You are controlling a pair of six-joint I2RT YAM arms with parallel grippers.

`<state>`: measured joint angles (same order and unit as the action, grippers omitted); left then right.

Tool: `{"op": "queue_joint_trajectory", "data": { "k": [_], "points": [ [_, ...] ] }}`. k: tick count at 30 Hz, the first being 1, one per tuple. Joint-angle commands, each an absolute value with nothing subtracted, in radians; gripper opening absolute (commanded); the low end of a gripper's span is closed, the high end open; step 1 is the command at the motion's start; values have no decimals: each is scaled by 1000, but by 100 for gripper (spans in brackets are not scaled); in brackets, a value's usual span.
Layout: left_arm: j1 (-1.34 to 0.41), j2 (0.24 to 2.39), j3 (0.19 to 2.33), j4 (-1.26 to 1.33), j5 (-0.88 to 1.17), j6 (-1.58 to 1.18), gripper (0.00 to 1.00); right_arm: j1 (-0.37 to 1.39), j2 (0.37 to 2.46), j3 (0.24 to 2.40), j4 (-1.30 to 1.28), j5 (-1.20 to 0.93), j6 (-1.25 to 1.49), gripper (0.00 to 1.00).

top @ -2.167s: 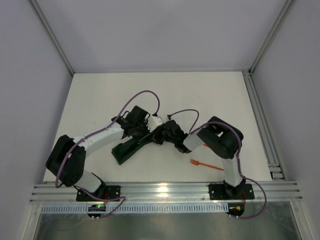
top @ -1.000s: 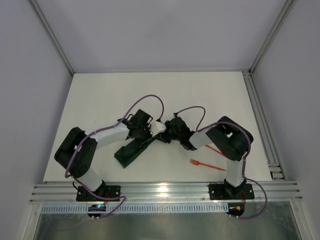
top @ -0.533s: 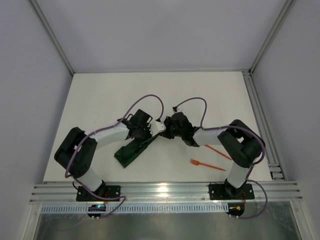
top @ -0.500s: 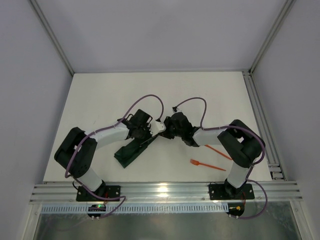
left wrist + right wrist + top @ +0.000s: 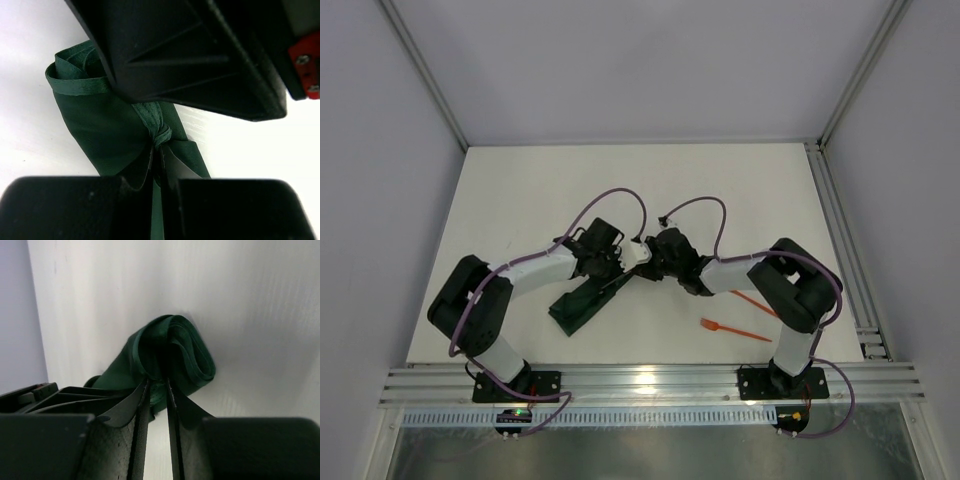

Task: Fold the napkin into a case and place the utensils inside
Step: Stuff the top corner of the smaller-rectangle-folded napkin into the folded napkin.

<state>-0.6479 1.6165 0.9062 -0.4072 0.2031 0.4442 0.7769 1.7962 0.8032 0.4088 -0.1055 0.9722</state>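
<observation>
The dark green napkin [image 5: 578, 305] lies folded into a narrow oblong case, slanting from the near left up to the middle of the table. My left gripper [image 5: 626, 268] is shut on a bunched fold at its far end [image 5: 159, 150]. My right gripper [image 5: 648, 264] meets it there, its jaws nearly together with nothing pinched between them [image 5: 156, 385] yet. The two orange utensils lie to the right on the table: the fork [image 5: 732, 329] nearer the front, the other piece [image 5: 756, 302] partly under my right arm.
The right gripper's black body [image 5: 190, 55] fills the top of the left wrist view, close above the cloth. A metal rail [image 5: 650, 380] runs along the table's front edge and another [image 5: 845, 250] down its right side. White walls enclose the table.
The cloth was already a narrow strip and has hardly changed. In the last second the right arm's elbow swung outward to the right; both grippers stay at the napkin's far end.
</observation>
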Motion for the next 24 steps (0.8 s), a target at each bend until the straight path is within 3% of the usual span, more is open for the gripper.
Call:
{"op": "queue_joint_trajectory", "data": {
  "k": [1,17,24],
  "points": [
    [-658,1591,888,-393,229,428,4,804,1782,790,688,-107,1028,23],
    [-658,1568,876,-376,221,423,5,799,1657,643,681,-34,991,23],
    [-658,1568,876,-377,221,422,5,810,1651,673,698,-78,943,23]
  ]
}}
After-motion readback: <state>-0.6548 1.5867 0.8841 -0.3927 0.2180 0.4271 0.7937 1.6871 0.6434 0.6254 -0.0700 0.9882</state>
